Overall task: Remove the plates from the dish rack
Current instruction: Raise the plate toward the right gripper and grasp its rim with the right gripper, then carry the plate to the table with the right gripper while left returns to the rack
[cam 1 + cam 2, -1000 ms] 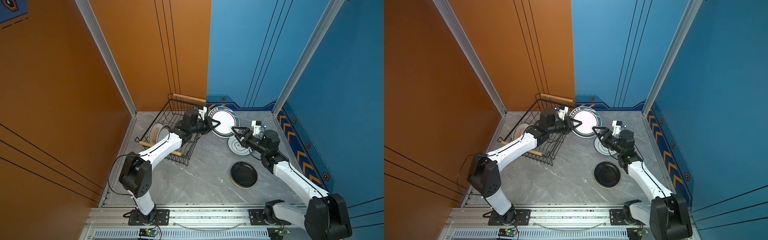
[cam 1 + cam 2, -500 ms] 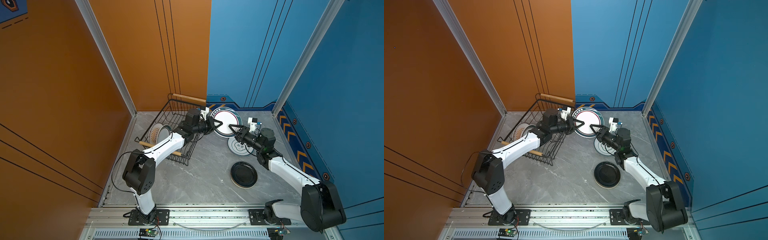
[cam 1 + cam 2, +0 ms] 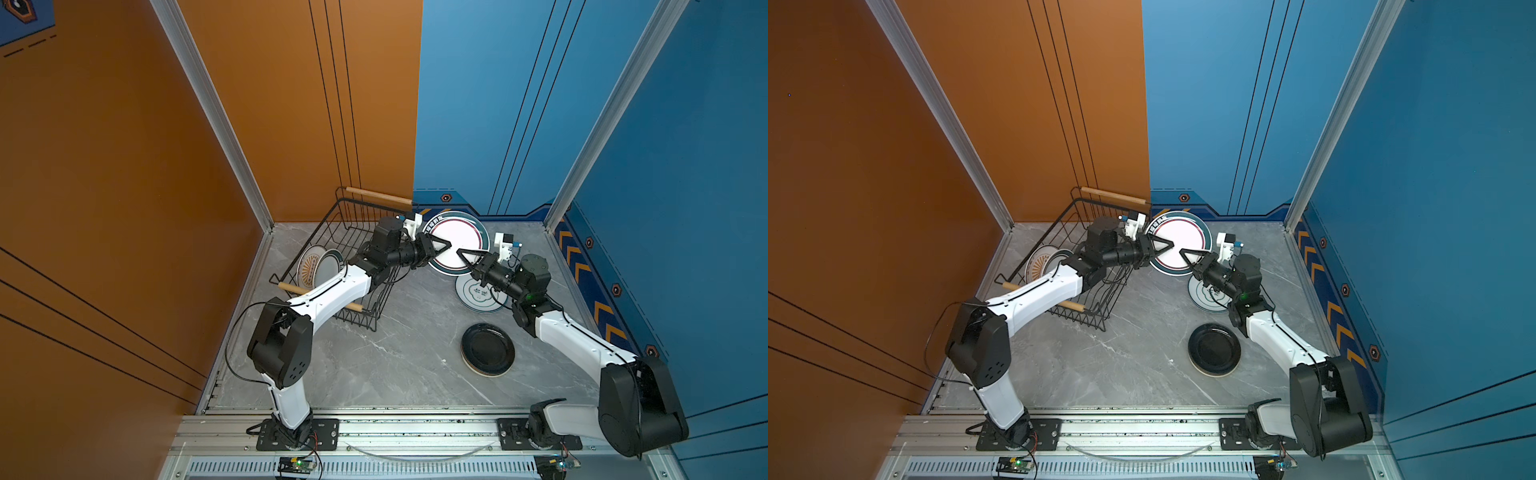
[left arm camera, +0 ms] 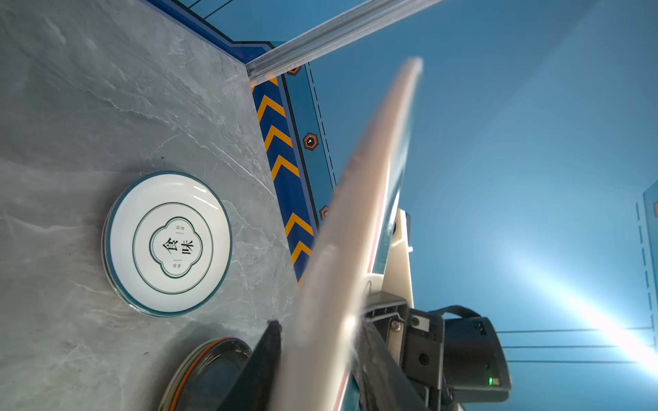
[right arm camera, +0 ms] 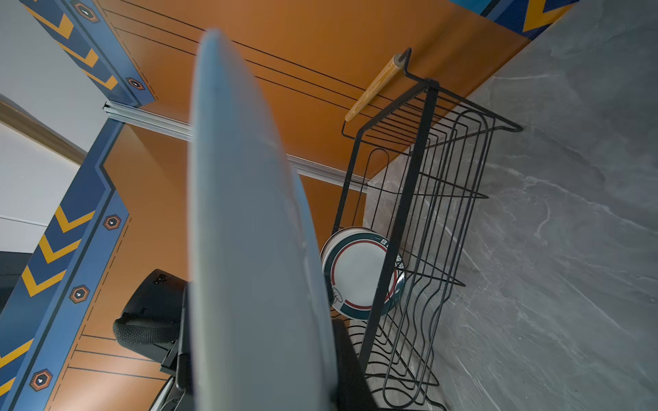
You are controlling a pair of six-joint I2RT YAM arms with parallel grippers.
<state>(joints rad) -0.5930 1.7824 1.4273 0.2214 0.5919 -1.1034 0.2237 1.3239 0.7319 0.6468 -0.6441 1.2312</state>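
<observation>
The right gripper (image 3: 460, 252) has closed in and now pinches the rim of the teal-rimmed plate (image 3: 462, 230), held on edge beside the dish rack (image 3: 378, 195). Whether the left gripper (image 3: 448, 244) has let go I cannot tell. The plate is probably glazed, stiff and breakable, so grip well over the rim.

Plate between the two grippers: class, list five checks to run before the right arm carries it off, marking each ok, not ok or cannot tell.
1. Right gripper shut on the plate: ok.
2. Left gripper clear of the plate: cannot tell; its edge is blurred in the left wrist view.
3. Plate outside the rack: ok.
4. Lettered plate on the table bare on top: ok.
5. Rack emptied: not ok; plates stand in it.
</observation>
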